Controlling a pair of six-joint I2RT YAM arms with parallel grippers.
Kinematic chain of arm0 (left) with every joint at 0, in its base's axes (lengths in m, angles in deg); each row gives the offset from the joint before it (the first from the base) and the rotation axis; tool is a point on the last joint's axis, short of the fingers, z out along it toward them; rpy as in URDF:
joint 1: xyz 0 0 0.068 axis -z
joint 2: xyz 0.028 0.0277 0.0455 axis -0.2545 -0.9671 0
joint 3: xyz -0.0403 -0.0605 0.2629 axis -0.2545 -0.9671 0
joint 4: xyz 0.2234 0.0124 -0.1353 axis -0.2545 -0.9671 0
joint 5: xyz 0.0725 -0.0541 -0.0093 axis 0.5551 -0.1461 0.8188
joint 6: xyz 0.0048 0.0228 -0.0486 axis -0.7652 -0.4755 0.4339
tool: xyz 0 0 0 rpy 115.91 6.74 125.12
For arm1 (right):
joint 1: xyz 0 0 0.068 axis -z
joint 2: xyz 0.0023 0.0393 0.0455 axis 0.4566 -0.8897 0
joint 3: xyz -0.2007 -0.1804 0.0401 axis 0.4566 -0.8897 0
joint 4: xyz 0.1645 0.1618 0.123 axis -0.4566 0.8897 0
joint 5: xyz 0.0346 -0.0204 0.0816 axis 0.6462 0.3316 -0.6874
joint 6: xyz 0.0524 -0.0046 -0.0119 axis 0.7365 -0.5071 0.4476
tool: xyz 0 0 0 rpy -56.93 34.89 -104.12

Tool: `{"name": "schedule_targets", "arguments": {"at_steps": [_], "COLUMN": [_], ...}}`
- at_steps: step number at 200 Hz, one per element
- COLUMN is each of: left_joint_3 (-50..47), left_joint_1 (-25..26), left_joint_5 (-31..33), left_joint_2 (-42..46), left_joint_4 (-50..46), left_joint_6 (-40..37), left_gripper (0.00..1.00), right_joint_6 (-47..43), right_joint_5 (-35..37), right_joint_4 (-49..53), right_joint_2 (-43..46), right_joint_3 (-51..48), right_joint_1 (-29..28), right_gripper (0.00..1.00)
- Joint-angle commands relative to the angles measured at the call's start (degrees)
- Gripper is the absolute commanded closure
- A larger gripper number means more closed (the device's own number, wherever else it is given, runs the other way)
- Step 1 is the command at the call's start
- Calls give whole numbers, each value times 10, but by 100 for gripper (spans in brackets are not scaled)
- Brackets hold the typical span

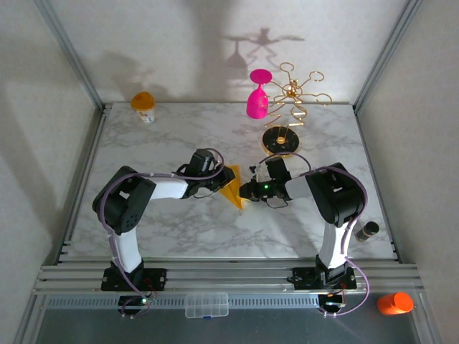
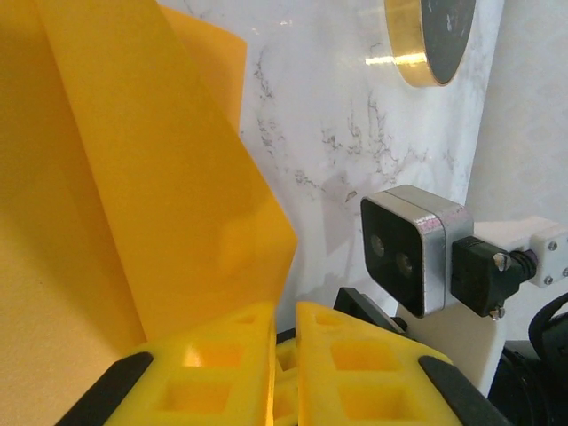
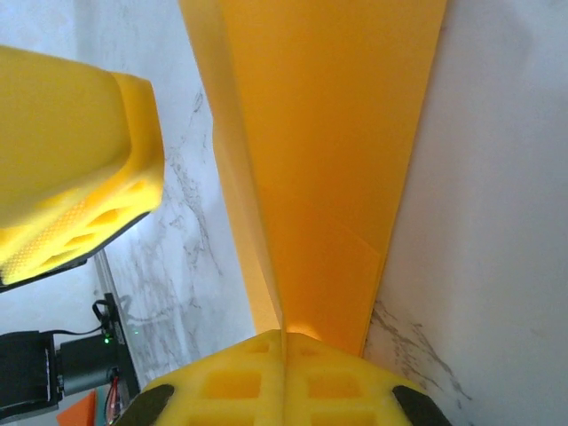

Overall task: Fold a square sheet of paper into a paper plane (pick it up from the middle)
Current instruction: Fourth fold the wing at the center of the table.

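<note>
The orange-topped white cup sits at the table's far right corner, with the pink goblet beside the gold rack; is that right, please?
Not quite: the top external view shows the orange-topped white cup at the far left corner; the pink goblet is beside the gold rack.

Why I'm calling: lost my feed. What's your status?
Left gripper part open at paper. Right gripper shut on paper. Paper part-folded, held by right gripper only. Rack base close, not touching.

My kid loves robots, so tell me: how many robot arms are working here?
2. The left arm stands at the near left, the right arm at the near right. Both reach in to the folded yellow paper in the middle. None seems hidden.
</note>
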Motion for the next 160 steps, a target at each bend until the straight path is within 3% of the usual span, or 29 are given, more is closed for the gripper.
{"name": "schedule_targets", "arguments": {"at_steps": [1,118,160], "left_joint_3": [-7,19,23], "left_joint_1": [-4,1,2], "left_joint_5": [0,-15,-18], "left_joint_2": [-6,-46,-54], "left_joint_4": [21,30,29], "left_joint_6": [-3,-4,-5], "left_gripper": [86,87,87], "right_joint_6": [-8,-14,-12], "right_joint_5": [88,90,92], "right_joint_4": [50,63,66], "right_joint_2": [-47,-53,-55], "right_joint_3": [-11,-2,-1], "right_joint_1": [5,5,6], "right_gripper": [93,85,87]}}
